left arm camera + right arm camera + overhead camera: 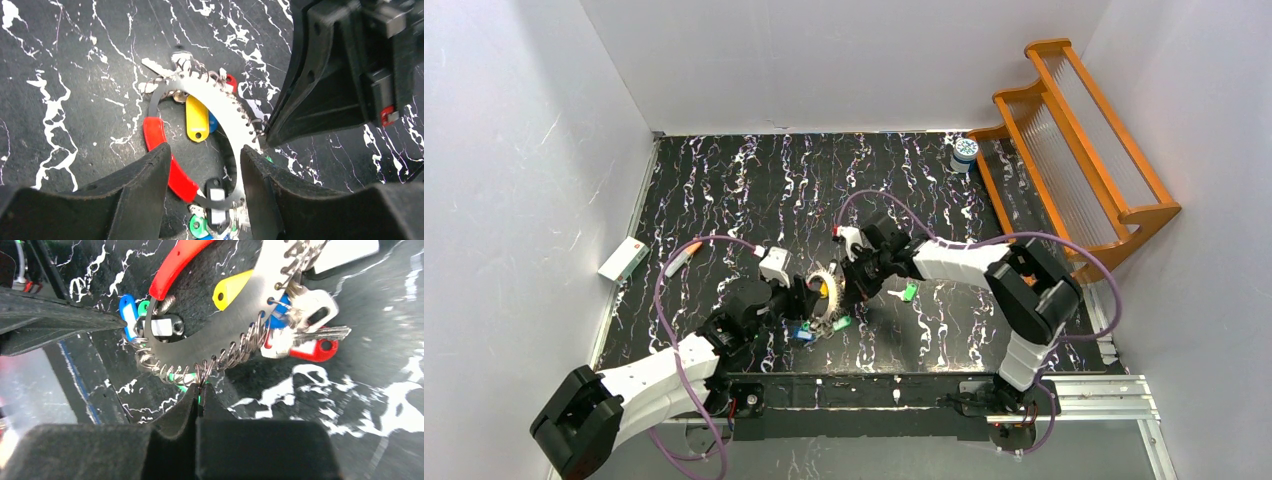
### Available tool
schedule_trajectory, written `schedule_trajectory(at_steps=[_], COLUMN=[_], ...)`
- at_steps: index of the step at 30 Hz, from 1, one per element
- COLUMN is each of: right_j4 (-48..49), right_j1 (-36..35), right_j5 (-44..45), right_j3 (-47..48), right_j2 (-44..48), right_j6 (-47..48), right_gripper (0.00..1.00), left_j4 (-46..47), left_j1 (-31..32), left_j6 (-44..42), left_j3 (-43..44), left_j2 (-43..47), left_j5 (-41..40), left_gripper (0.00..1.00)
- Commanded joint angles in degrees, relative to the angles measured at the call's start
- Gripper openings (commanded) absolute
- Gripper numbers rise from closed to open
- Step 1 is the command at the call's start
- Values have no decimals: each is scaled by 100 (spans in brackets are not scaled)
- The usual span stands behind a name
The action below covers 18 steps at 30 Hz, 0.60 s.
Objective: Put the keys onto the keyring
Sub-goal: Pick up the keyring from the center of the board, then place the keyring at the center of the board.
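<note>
Showing the keyring [826,292] at the centre of the table [724,180], keys [320,333] strung on it: left gripper [205,155] is just short of its near end, jaws half-open and empty; right gripper [201,392], fingers pressed together, pinches its right rim.

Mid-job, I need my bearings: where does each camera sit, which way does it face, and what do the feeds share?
Top external: above and behind the bases, looking down on the table; both arms show, left claw and right claw both at the keyring.
Left wrist: on the left arm, looking down past its own fingers, which flank the keyring.
Right wrist: on the right arm, facing the keyring's rim over its shut claw.
Shared: both wrist views show the yellow key.
</note>
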<state>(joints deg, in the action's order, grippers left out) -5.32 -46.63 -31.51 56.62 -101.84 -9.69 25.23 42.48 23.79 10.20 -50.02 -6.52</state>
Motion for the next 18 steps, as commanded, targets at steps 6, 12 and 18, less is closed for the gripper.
schedule_trajectory(at_steps=[6,12,18], right_j4=[-215,-52,622], right_j1=[-3,-4,58], right_j5=[1770,1945,2234], right_j3=[-211,-491,-1133], right_j2=[726,447,1202], right_j6=[870,596,57], right_gripper=[1,13,61], left_j4=[758,1171,1194], left_j1=[-30,-30,-29], left_j6=[-1035,-1517,-1386], left_j3=[-34,-263,-272], left_j2=[134,155,94], left_j5=[557,964,972], left_gripper=[51,51,51])
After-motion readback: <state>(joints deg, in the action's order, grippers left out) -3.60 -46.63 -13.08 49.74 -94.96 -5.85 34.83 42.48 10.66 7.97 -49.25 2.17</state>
